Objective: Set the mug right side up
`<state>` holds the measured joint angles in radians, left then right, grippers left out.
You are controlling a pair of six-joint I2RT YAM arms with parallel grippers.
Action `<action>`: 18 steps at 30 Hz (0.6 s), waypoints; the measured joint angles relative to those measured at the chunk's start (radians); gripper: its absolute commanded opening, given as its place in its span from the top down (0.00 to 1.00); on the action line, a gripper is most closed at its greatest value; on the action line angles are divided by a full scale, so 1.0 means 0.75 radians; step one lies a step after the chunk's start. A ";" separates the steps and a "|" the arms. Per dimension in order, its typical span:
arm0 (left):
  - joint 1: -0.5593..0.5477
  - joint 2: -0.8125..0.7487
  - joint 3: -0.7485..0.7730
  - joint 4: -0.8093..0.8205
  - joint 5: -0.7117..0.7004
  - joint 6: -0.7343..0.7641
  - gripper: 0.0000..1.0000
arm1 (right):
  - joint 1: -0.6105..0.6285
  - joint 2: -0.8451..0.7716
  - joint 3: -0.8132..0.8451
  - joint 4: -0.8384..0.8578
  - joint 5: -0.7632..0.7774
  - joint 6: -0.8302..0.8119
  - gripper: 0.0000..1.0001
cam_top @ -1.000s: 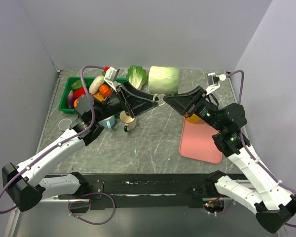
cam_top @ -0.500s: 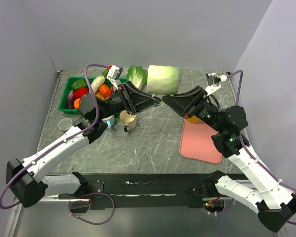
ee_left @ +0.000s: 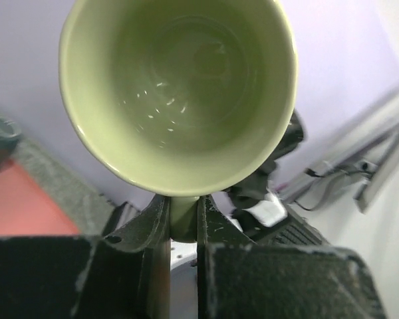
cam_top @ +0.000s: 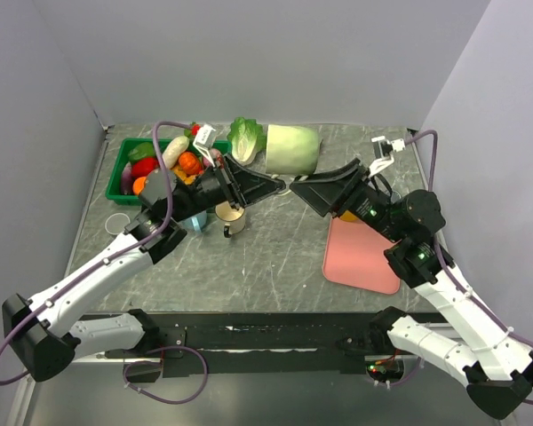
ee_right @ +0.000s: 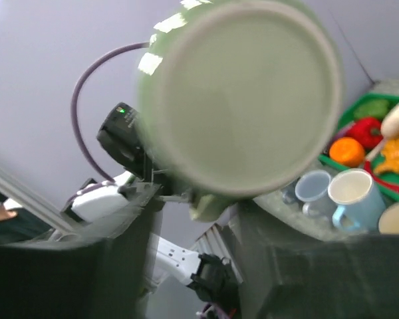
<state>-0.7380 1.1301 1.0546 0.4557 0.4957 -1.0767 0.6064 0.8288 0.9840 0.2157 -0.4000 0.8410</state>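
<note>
The pale green mug (cam_top: 293,148) hangs in the air on its side over the back of the table. My left gripper (cam_top: 280,184) is shut on its handle (ee_left: 184,222), and the left wrist view looks straight into the mug's mouth (ee_left: 178,93). My right gripper (cam_top: 304,188) faces it from the other side. It stands open, with the handle (ee_right: 209,203) loose between its spread fingers (ee_right: 120,246). The right wrist view shows the mug's flat bottom (ee_right: 243,100).
A green basket (cam_top: 124,153) of vegetables sits at the back left, with a lettuce (cam_top: 246,136) beside it. Under the left arm stand a cream mug (cam_top: 231,217) and a blue mug (cam_top: 195,219). A clear cup (cam_top: 115,222) lies farther left. A pink board (cam_top: 362,257) lies at the right.
My left gripper has shut on the mug's handle. My right gripper has opened and let go of it. The mug has shifted slightly toward the front.
</note>
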 measured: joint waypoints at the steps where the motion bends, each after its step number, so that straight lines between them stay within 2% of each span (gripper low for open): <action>1: -0.001 -0.012 0.003 -0.063 -0.024 0.028 0.99 | 0.000 -0.010 0.001 -0.032 0.012 -0.010 0.23; 3: -0.001 -0.026 0.018 -0.198 -0.076 0.090 0.99 | 0.000 -0.032 0.003 -0.104 0.044 -0.033 0.08; 5: -0.001 -0.032 0.034 -0.312 -0.129 0.152 0.99 | 0.000 -0.056 0.004 -0.201 0.084 -0.048 0.00; 13: -0.001 -0.030 0.039 -0.724 -0.353 0.392 0.99 | 0.000 -0.159 0.018 -0.745 0.318 -0.089 0.00; 18: -0.003 0.013 0.016 -0.845 -0.484 0.482 0.99 | 0.000 -0.157 0.079 -1.116 0.561 -0.107 0.00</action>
<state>-0.7403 1.1400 1.0664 -0.1783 0.1329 -0.7151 0.6064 0.7109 1.0431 -0.6216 0.0204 0.7605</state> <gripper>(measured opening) 0.162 0.996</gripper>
